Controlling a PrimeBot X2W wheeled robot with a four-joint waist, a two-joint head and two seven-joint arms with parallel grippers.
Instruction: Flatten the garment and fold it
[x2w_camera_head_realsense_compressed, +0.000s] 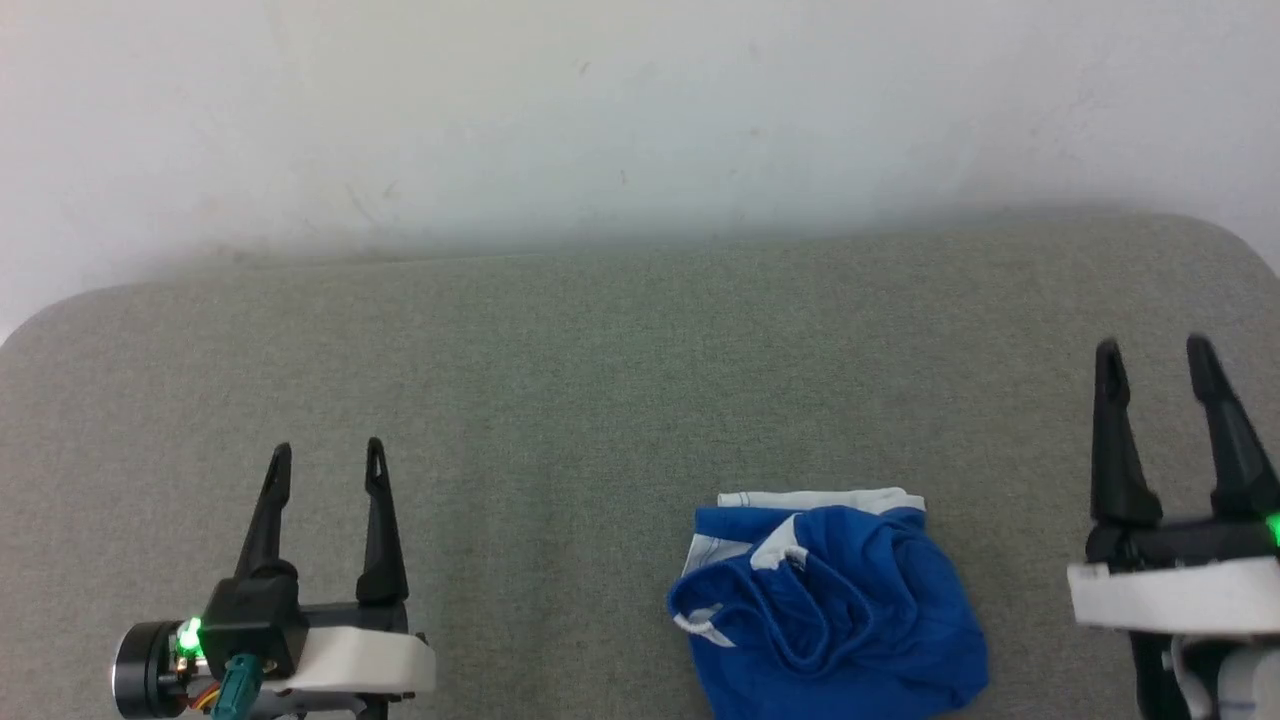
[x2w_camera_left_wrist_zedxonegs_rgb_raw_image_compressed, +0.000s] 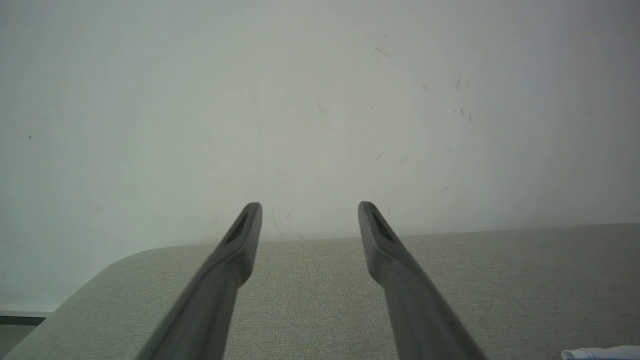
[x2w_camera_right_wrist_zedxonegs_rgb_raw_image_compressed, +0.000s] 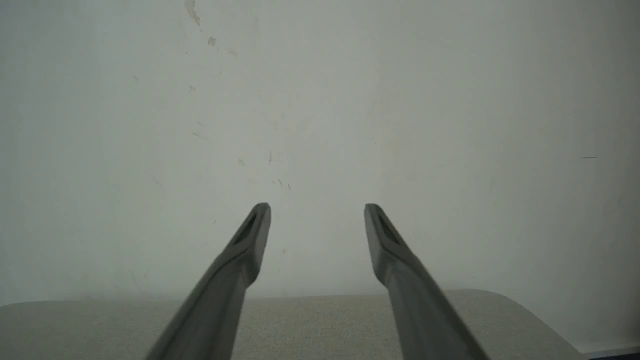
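Garment (x2w_camera_head_realsense_compressed: 850, 620) near edge cut by head view's bottom; right tool (x2w_camera_head_realsense_compressed: 1153, 350) base cropped at lower-right corner.

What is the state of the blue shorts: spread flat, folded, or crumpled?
Crumpled. The shorts lie bunched in a heap on the grey surface, with deep wrinkles and overlapping layers.

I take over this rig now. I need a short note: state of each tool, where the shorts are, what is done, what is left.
Left tool: open, empty, lower left over the grey surface.
Right tool: open, empty, far right.
Shorts: crumpled blue heap with white trim, between the tools, nearer the right one, touched by neither.
Done: nothing yet.
Left: flatten, then fold.
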